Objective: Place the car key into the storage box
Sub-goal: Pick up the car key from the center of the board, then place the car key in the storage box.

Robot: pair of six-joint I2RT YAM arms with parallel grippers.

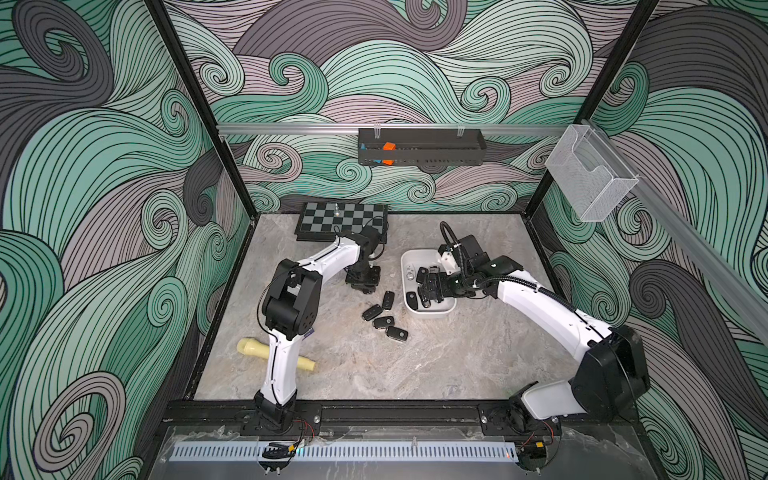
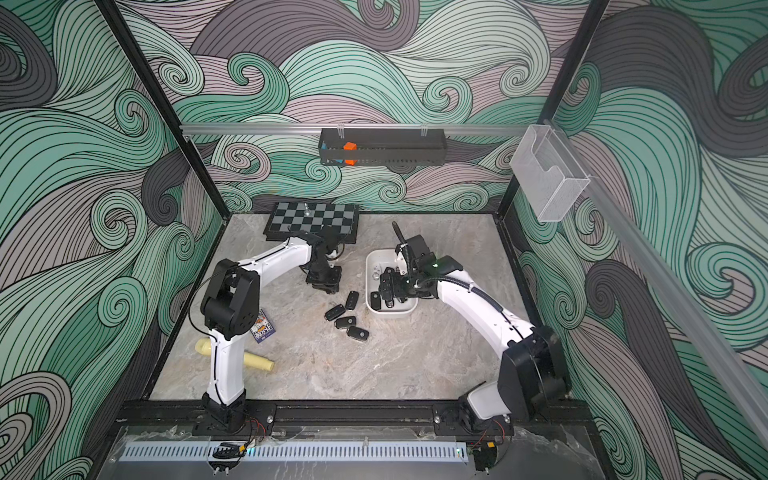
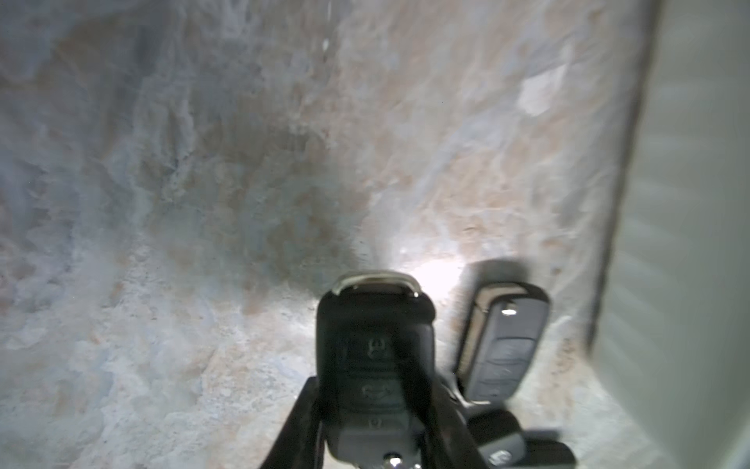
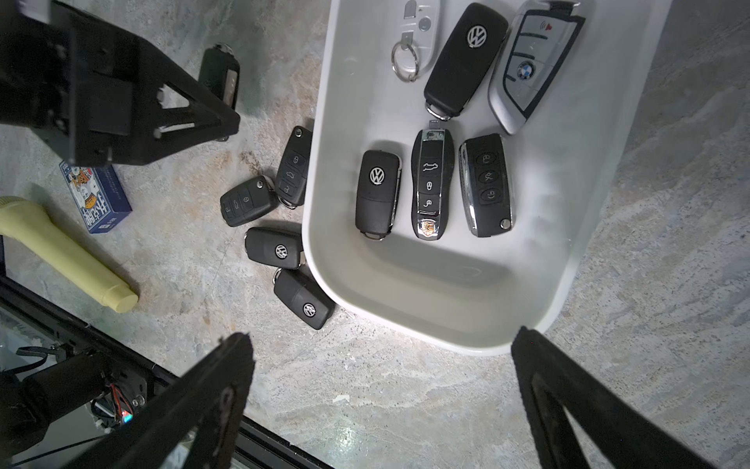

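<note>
1. Car key [image 3: 373, 357]: a black three-button fob with a metal loop at its tip. It is clamped between the fingers of the left gripper [image 3: 371, 410], outside the storage box [image 3: 690, 243]. Whether it touches the surface [image 3: 162, 203] cannot be told.
2. In both top views the left gripper [image 1: 363, 284] points down at about 9 o'clock from the storage box [image 1: 432, 313], near it but apart.
3. The storage box is a white tub standing on the marbled surface [image 1: 374, 374], right of centre. Six stored keys [image 4: 432, 186] lie flat on its floor.
4. The right gripper [image 4: 383, 333] has its jaws wide apart and holds nothing. In a top view it [image 1: 428, 289] hangs over the inside of the box.
5. Four loose keys [image 1: 383, 322] lie on the surface at about 8 o'clock from the box, the closest just beside its wall. One of them [image 3: 503, 349] lies just beside the held car key.
6. A chessboard [image 1: 340, 220] sits at 12 o'clock from the left gripper. A cream cylinder [image 4: 69, 260] and a blue card box [image 4: 97, 195] lie at about 7 o'clock from it.
</note>
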